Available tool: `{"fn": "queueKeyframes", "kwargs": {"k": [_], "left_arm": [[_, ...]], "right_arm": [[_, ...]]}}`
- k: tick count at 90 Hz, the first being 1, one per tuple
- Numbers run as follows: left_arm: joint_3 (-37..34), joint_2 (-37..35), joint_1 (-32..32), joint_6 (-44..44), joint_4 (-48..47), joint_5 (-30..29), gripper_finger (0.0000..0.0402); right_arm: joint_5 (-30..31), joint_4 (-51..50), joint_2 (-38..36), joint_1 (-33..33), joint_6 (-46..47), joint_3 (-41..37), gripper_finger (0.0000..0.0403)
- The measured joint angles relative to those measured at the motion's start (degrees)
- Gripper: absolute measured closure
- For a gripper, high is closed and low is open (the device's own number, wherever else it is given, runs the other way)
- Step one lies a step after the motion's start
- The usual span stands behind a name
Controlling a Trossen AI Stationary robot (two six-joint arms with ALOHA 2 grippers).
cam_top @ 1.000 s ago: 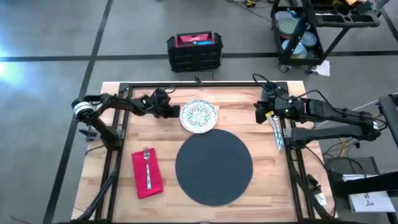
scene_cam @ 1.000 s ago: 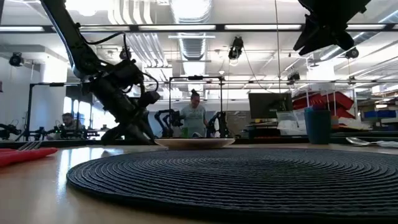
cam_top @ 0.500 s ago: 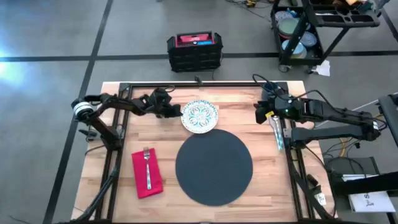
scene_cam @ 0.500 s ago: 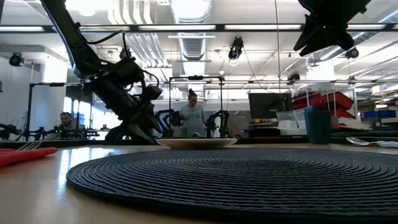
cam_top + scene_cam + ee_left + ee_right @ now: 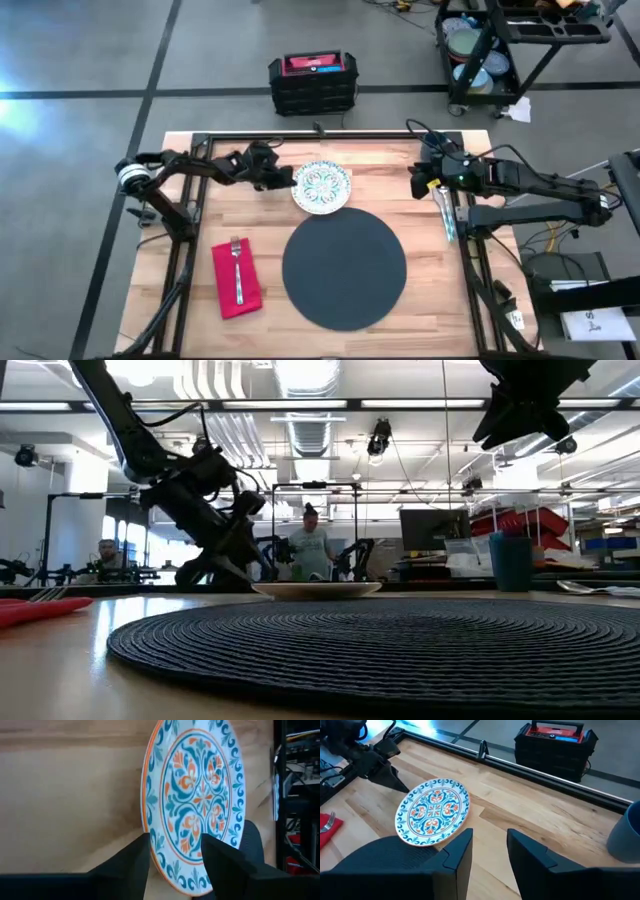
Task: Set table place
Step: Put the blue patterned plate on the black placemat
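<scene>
high view: fork (image 5: 237,262) lies on red napkin (image 5: 237,279).

Both arms are dark, nearly black, built from slim tubular links joined by chunkier housings. The left arm (image 5: 185,168) carries a pale silver-white ring at its outer joint, with thin black cables looping beside it. The right arm (image 5: 530,182) has a boxy wrist block showing what may be a tiny green light, and more cables trail from its base. Each gripper's fingers (image 5: 455,851) are matte black, wedge-shaped, with flat inner faces and bevelled edges.
</scene>
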Motion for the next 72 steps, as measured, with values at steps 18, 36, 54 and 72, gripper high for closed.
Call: {"fn": "queueKeyframes", "kwargs": {"k": [18,36,54,72], "left_arm": [[2.28,0.00,-0.19,2.40,-6.61,-3.43,0.0249],[2.11,0.01,-0.28,2.61,-7.20,-3.51,0.0255],[3.35,2.08,-1.37,1.24,-6.99,-2.34,0.0248],[6.56,6.40,-3.47,1.42,-7.13,-2.93,0.0250]], "right_arm": [[0.00,0.00,0.00,0.00,0.02,0.00,0.0284],[0.00,0.00,0.00,-0.02,0.00,0.00,0.0294],[0.00,0.00,0.00,0.00,0.02,-0.11,0.0304],[0.00,0.04,-0.02,0.00,0.53,-0.33,0.0300]]}}
